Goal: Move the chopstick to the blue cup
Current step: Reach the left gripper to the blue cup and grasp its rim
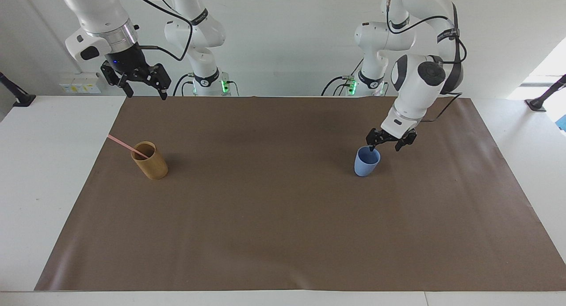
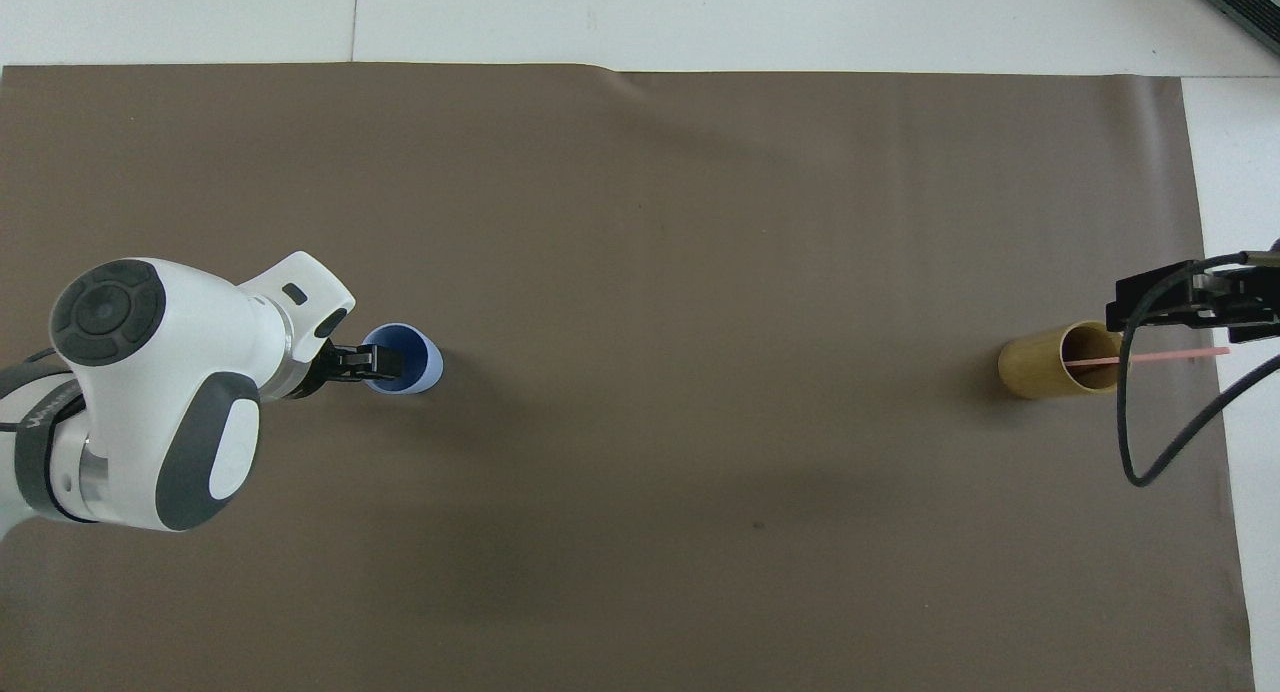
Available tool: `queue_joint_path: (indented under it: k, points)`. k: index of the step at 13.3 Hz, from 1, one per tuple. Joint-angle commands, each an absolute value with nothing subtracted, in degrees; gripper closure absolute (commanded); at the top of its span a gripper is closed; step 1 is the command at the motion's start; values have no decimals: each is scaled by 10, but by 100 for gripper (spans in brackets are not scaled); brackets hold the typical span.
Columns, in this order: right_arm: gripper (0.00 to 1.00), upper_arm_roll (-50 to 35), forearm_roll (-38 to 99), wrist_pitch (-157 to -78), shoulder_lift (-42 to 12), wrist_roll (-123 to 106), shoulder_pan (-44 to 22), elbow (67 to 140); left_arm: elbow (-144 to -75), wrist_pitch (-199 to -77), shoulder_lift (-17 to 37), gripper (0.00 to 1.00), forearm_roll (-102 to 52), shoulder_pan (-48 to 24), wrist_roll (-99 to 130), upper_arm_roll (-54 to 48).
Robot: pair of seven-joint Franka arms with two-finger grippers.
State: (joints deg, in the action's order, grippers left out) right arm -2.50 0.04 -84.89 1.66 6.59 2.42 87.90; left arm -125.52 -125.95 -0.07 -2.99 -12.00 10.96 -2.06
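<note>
Where the table (image 1: 26, 200) meets the robots' bases, a brown mat (image 1: 283, 235) begins, its edge running straight along that end, and the right gripper (image 1: 142, 88) hangs high above the mat's side edge at the right arm's end, fingers spread wide and holding nothing; the right arm waits there. A black cable loops from its wrist down over the mat's side edge in the overhead view.

Farther out, at about the same distance from the robots, stand the two cups. The tan cup (image 1: 150, 160) sits close to the mat's side edge at the right arm's end, upright, and the chopstick (image 1: 126, 145) stands in it, leaning so that its upper end reaches out over the white table past the mat's edge. The blue cup (image 1: 367, 161) stands upright toward the left arm's end, well apart from the tan cup, with a long bare stretch of mat between them. The left gripper (image 1: 384, 146) is at the blue cup's rim, its fingers apart, one fingertip (image 1: 372, 150) dipping at the cup's mouth and the other outside the wall; the cup rests on the mat.

Farther still, the mat lies bare up to its last edge, with white table past it. Lettering on the left arm's dark band is too small to read.
</note>
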Motion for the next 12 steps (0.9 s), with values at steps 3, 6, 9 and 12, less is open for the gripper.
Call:
queue_joint_path:
  k: [3, 6, 9, 12]
  points:
    - [0, -29, 5, -859, 30, 76, 32, 897, -1268, -1298, 18, 0, -37, -127, 114, -11]
    - [0, -29, 5, -858, 30, 76, 33, 897, -1274, -1304, 17, 22, -37, -128, 114, -12]
    - [0, -28, 5, -859, 30, 76, 34, 897, -1277, -1307, 17, 100, -37, -129, 113, -11]
    - [0, -28, 5, -858, 30, 76, 34, 897, -1252, -1297, 25, 100, -37, -134, 116, -12]
